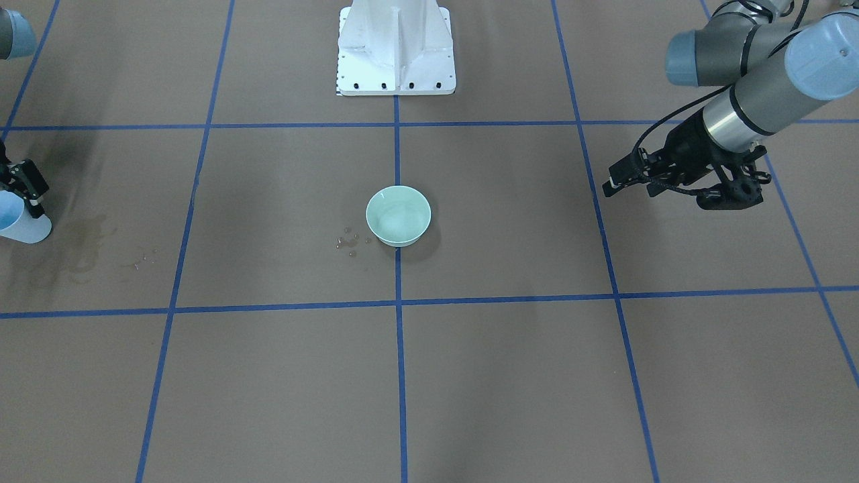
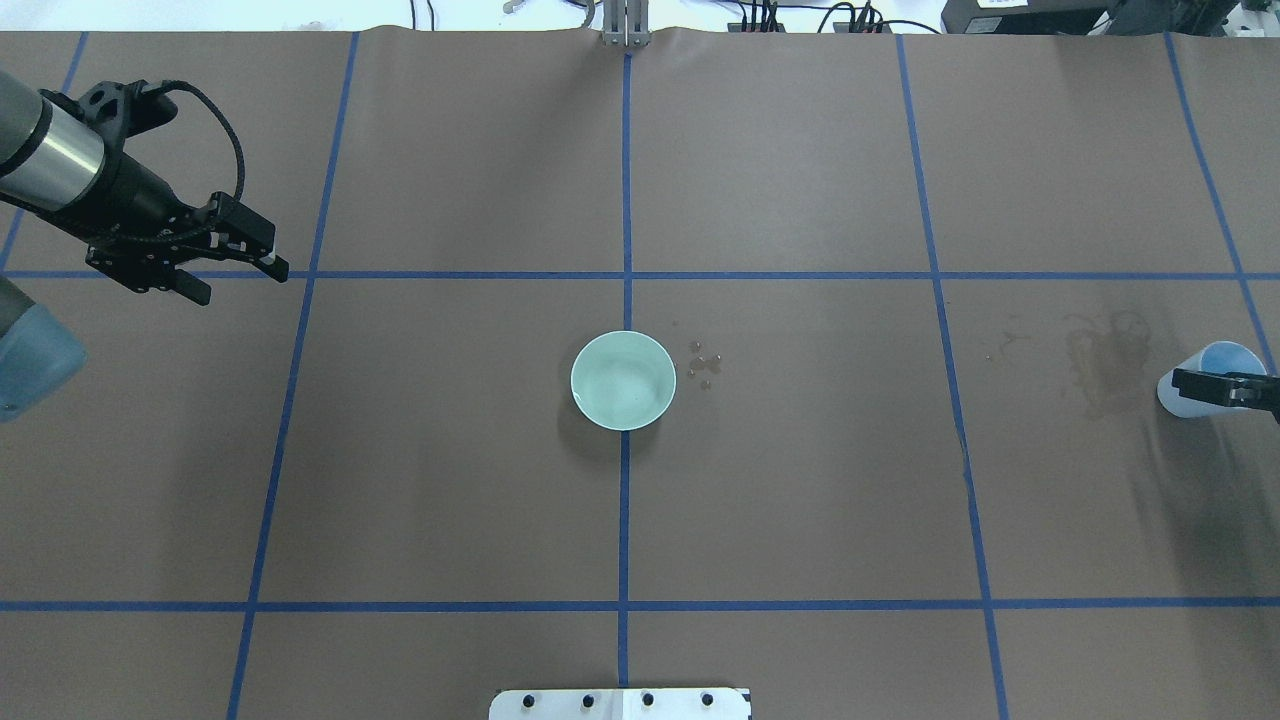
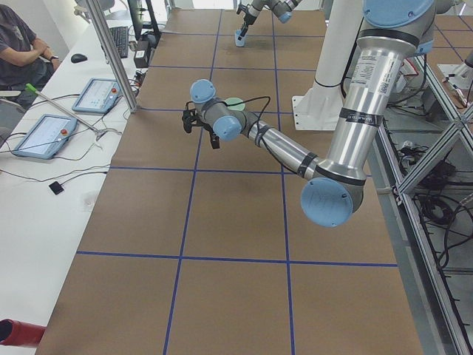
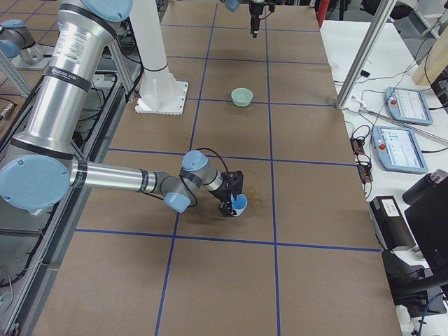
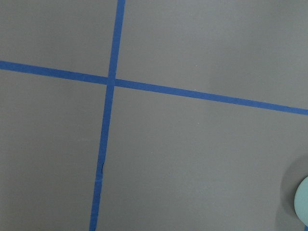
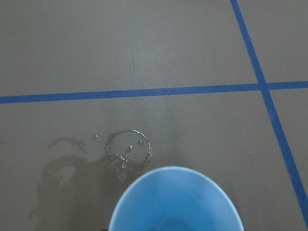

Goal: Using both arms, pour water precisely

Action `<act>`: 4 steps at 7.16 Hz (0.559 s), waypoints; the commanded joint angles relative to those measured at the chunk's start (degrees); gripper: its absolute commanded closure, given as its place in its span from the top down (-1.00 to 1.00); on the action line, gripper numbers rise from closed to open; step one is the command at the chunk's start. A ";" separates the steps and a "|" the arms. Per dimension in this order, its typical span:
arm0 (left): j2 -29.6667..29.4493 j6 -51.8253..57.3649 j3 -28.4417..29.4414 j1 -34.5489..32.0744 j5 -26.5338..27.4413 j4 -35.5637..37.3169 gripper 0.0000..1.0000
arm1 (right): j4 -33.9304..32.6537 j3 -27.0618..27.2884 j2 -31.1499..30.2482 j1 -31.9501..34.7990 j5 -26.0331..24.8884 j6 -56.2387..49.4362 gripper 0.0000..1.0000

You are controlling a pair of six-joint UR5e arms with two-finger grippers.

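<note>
Just beyond the right gripper (image 2: 1222, 388), which is open around a blue cup (image 2: 1185, 395): water (image 6: 126, 153) as a dark wet patch with shiny-edged rings, just beside the cup. More drops (image 2: 705, 364) sit beside the pale green bowl (image 2: 598, 358), well apart from both grippers. Cannot tell what bowl or cup holds. Left gripper (image 2: 245, 284) spread, empty.

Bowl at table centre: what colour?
The bowl is pale mint green all over, clearest in the overhead exterior view.

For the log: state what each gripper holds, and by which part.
Right gripper holds nothing, open around the blue cup's upper wall, near the rim. Left gripper is open and empty.
</note>
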 commanded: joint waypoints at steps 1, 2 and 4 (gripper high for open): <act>0.00 -0.09 -0.13 -0.06 -0.11 0.00 0.92 | 0.88 2.70 -1.60 0.32 0.08 -0.83 0.98; 0.00 -0.09 -0.04 -0.06 -0.11 0.00 0.92 | 0.88 4.02 -2.48 1.37 0.43 -1.01 0.98; 0.00 -0.09 0.22 0.03 -0.11 0.00 0.92 | 0.71 4.65 -3.01 3.74 0.96 -3.10 0.99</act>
